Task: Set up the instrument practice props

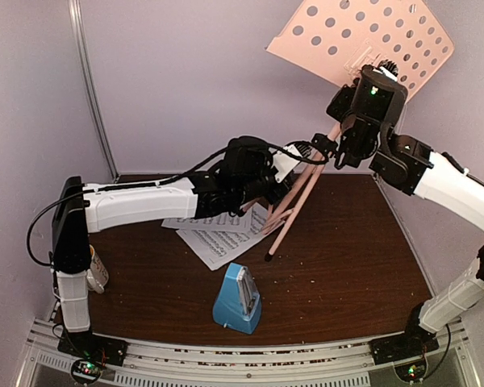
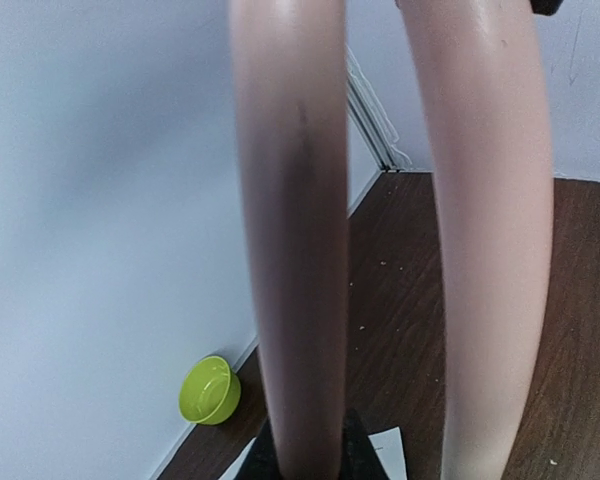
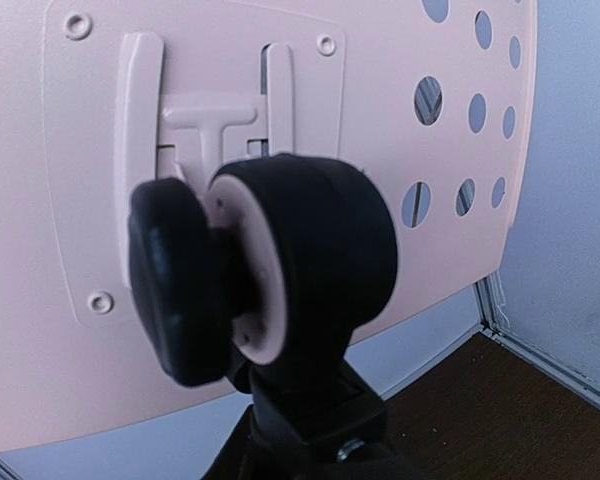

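Note:
The pink music stand leans over the table, its perforated desk (image 1: 363,40) high at the back right and its legs (image 1: 294,201) bunched together, one foot tip near the sheets. My right gripper (image 1: 348,143) is shut on the stand's upper shaft just below the desk. The right wrist view shows the desk's back (image 3: 400,130) and its black tilt knob (image 3: 280,260). My left gripper (image 2: 302,452) is shut on one pink leg (image 2: 290,250), with a second leg (image 2: 490,250) beside it. Two sheet-music pages (image 1: 222,238) lie flat on the table. The blue metronome (image 1: 238,300) stands in front of them.
A lime-green bowl (image 2: 210,390) sits by the back wall near the middle. A mug (image 1: 97,272) stands beside the left arm's base. The walls close in on three sides of the brown table (image 1: 347,258).

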Action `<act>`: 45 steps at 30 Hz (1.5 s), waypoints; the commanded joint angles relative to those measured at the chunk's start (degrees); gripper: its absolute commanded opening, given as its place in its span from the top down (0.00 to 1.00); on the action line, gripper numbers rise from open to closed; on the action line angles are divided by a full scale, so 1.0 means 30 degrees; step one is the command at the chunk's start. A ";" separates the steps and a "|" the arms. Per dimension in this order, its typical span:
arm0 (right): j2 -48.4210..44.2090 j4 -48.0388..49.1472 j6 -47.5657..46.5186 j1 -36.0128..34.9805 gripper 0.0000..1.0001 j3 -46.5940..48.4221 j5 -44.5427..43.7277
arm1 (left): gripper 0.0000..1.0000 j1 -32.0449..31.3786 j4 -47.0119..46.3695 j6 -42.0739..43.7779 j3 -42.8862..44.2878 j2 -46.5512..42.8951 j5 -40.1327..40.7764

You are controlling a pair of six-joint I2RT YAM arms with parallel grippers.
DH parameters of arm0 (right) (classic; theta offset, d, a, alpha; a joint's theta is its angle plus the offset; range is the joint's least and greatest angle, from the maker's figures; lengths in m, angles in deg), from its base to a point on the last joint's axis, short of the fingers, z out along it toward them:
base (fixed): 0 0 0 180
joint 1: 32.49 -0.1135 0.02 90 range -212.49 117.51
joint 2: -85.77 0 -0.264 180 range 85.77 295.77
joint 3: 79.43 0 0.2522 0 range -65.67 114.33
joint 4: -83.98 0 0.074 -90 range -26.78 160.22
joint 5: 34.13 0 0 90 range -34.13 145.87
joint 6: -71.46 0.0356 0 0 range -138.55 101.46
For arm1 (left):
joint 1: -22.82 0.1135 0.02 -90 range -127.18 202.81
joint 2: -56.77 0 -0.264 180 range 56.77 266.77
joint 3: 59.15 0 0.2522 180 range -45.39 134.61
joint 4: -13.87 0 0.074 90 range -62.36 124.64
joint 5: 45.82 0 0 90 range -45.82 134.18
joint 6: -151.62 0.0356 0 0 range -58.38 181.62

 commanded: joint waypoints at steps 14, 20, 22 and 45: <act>-0.0405 0.1917 -0.4937 0.1097 1.00 0.3951 0.8374 | 1.00 0.0917 -0.2568 0.7541 -0.3750 0.0010 0.1947; -0.0405 0.0594 -0.4954 0.2009 1.00 0.4373 1.1041 | 1.00 0.0780 -0.3579 0.7596 -0.4555 0.0073 0.2286; -0.0375 0.0453 -0.5153 0.2099 1.00 0.4393 1.1618 | 1.00 0.0702 -0.3612 0.7741 -0.4559 0.0207 0.2163; 0.0394 -0.1739 -0.5466 0.3506 1.00 0.6517 1.5769 | 1.00 0.0394 -0.4630 0.8860 -0.7799 0.1000 0.2174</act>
